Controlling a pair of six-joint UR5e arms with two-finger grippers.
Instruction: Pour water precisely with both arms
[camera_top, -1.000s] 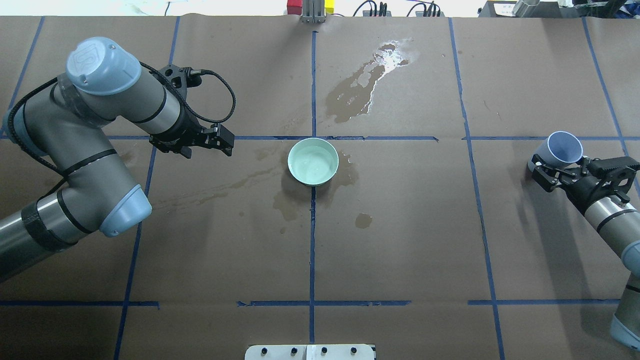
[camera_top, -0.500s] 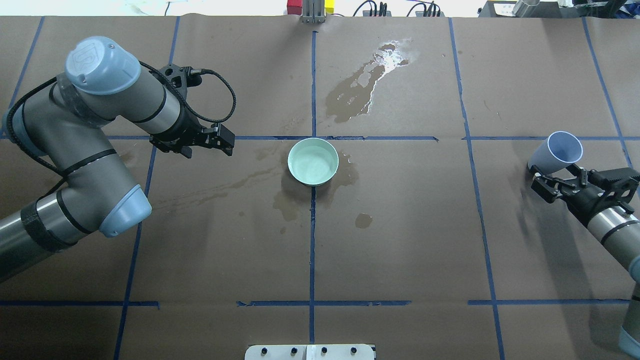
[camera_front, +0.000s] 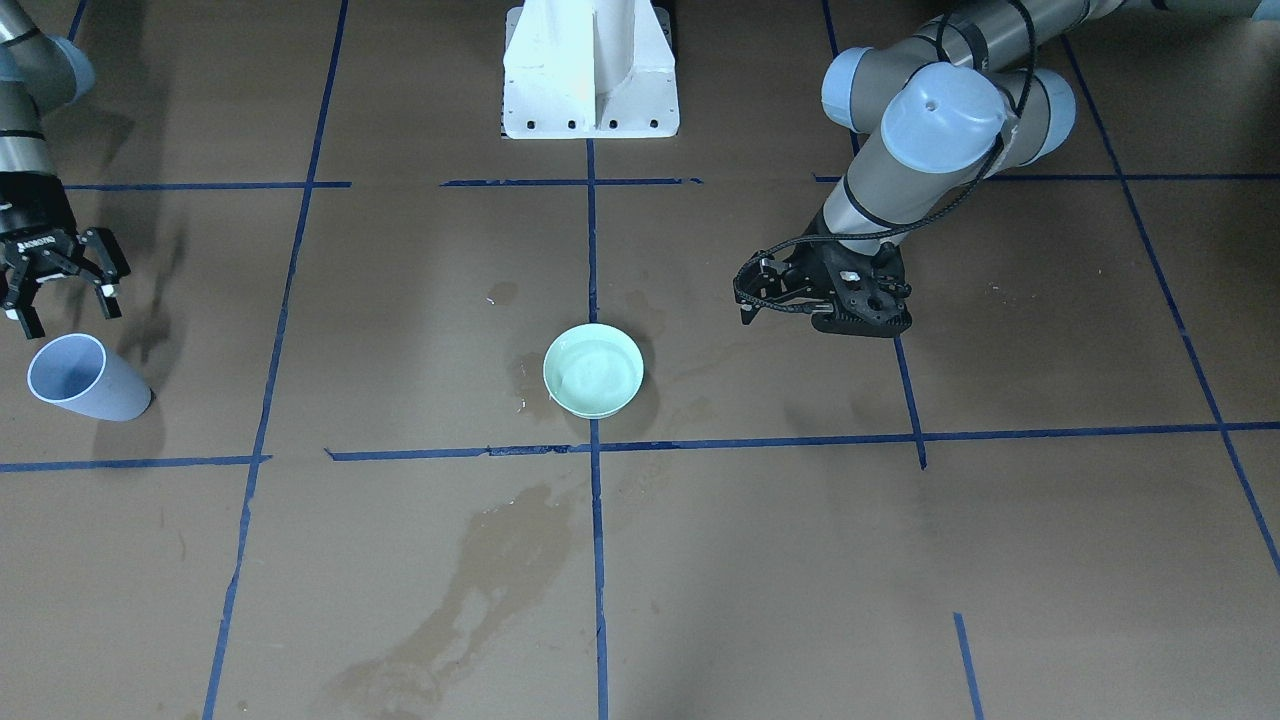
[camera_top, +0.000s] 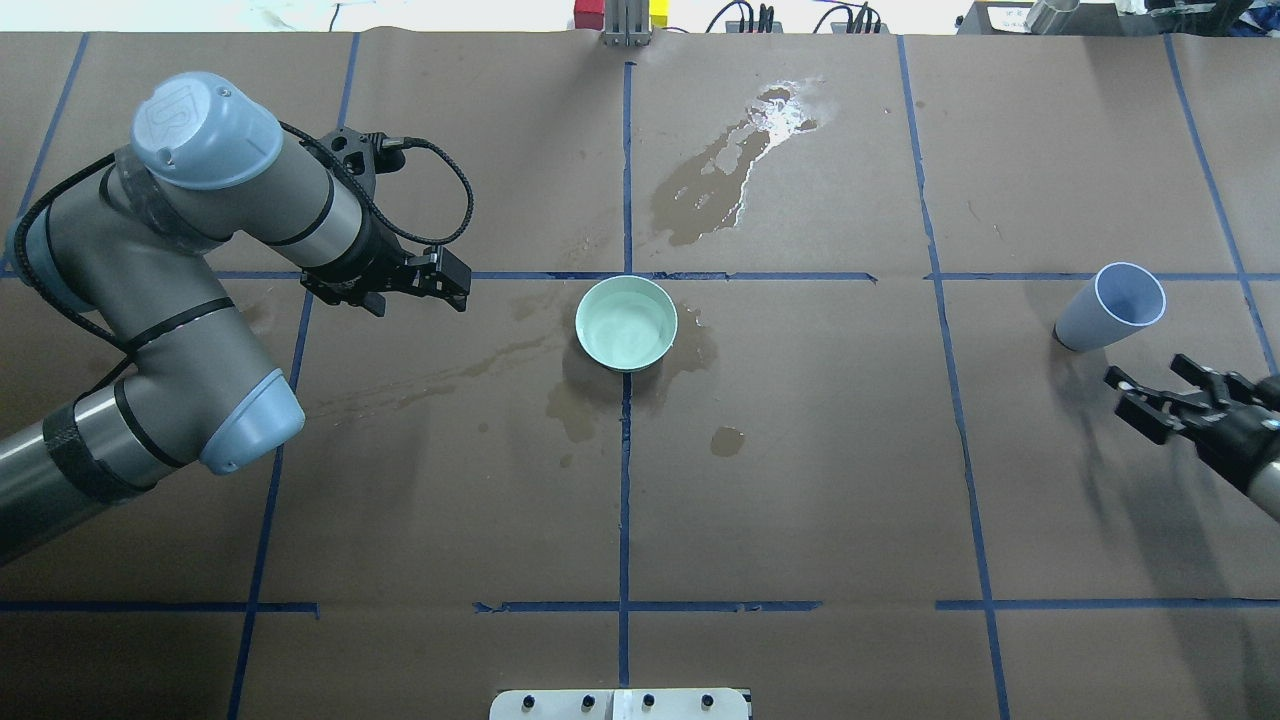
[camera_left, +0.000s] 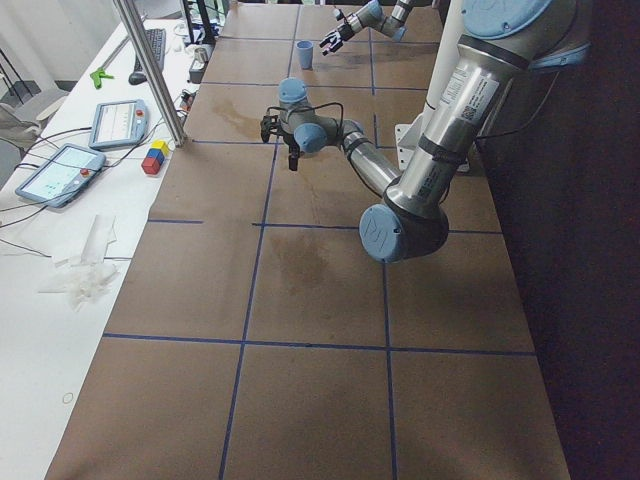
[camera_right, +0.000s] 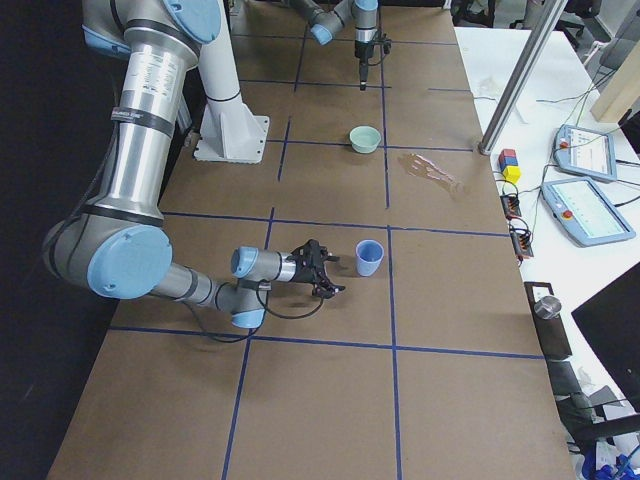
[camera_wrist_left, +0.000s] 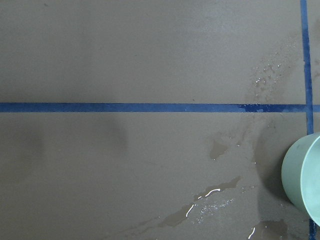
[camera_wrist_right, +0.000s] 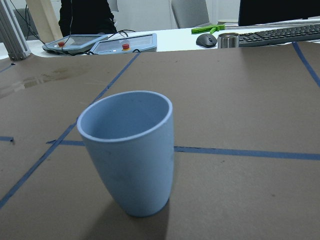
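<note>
My right gripper (camera_top: 1155, 388) is spread wide and holds nothing, near the blue cup (camera_top: 1110, 306), which stands upright and apart from it. The right wrist view shows the cup's inner wall but not its bottom. My left gripper (camera_top: 447, 283) hovers beside the green bowl (camera_top: 583, 335). It is wide open, though its wrist view shows only the bowl's edge and wet streaks (camera_wrist_left: 210, 192). No water shows in the bowl.

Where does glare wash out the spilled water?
Overhead exterior: the far puddle glares white at its far end. Left wrist: only small glints on the wet streak beside the bowl. Front-facing: that puddle looks matte.
</note>
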